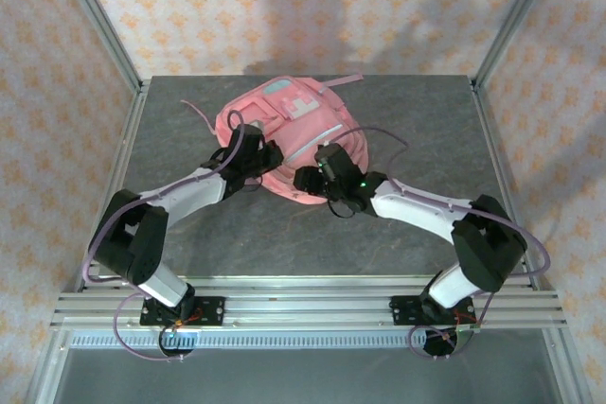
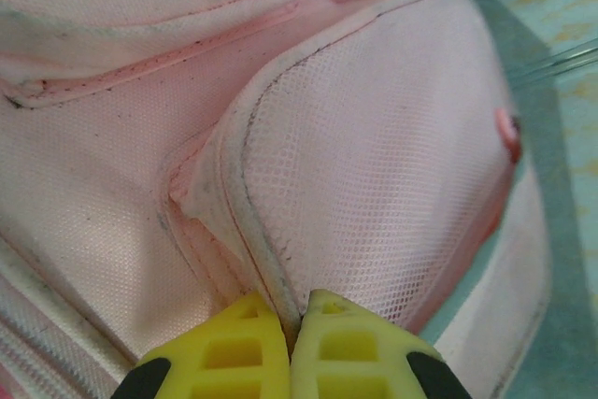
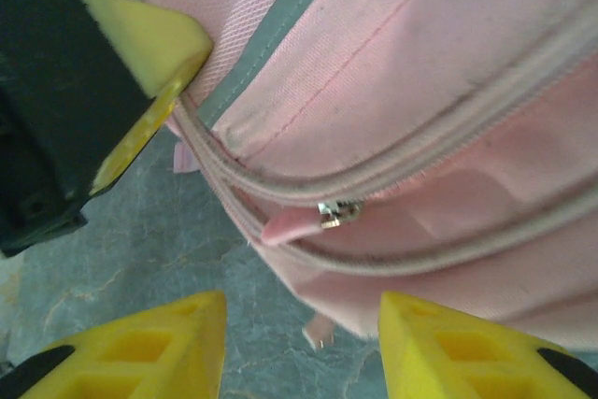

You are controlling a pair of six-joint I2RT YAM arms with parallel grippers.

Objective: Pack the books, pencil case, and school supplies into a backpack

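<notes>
The backpack (image 1: 289, 134) lies towards the back middle of the grey surface (image 1: 426, 139). Its pink front faces up and its light blue-and-white patch (image 1: 289, 96) is at the far end. Both my arms reach in to its near edge, one from each side.

My left claw (image 1: 269, 158) is closed on the backpack. In the left wrist view its two yellow fingertips (image 2: 243, 343) sit pressed together at the bottom. The piped edge of the mesh pocket (image 2: 383, 175) runs down into the seam between them, so a fold of pink fabric is pinched there. The mesh pocket bulges up and to the right of the grip, and a plainer pink panel lies to the left.

My right claw (image 1: 307, 179) is open and holds nothing. In the right wrist view its yellow fingers (image 3: 159, 348) stand well apart at the bottom, with bare surface and the backpack's lower edge between them. Ahead of the gap, a pink zipper pull (image 3: 313, 220) hangs from a pale zipper (image 3: 448, 137) that curves across the fabric. The pull is near my fingers but not touching them. A grey stripe (image 3: 280, 21) crosses the fabric above the zipper. At the upper left of that view, one finger of my left claw presses against the backpack's edge, just beside the stripe.
</notes>
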